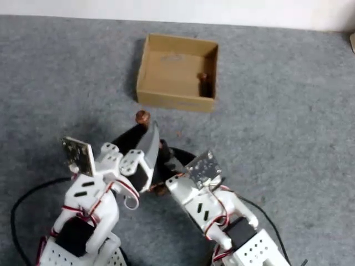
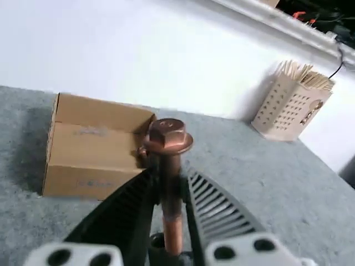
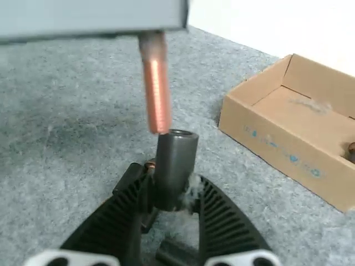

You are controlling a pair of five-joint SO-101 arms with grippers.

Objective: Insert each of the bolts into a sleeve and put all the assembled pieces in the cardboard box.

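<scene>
Hanging threaded end first over the dark sleeve (image 3: 175, 160), the copper flange-head bolt (image 2: 166, 138) is pinched high on its shank between the fingers of the left gripper (image 2: 169, 176). The head and the lower thread are thereby left free, so the tip can be fed in without the fingers fouling the sleeve.

The sleeve is clamped low on its body by the right gripper (image 3: 169, 180), whose fingers are closed against its sides. Its open mouth is presented toward the bolt and is kept clear of the fingers.

In the right wrist view the bolt's tip is seen just above the rim of the mouth, not yet inside. It appears set slightly to one side of the bore, so a small sideways correction is judged necessary before any push.

Both pieces are held above the grey felt surface (image 1: 277, 111), in front of the cardboard box (image 1: 166, 100). One brown assembled piece (image 1: 204, 83) is seen lying along the box's inner wall. The step in hand is taken to be the insertion itself.
</scene>
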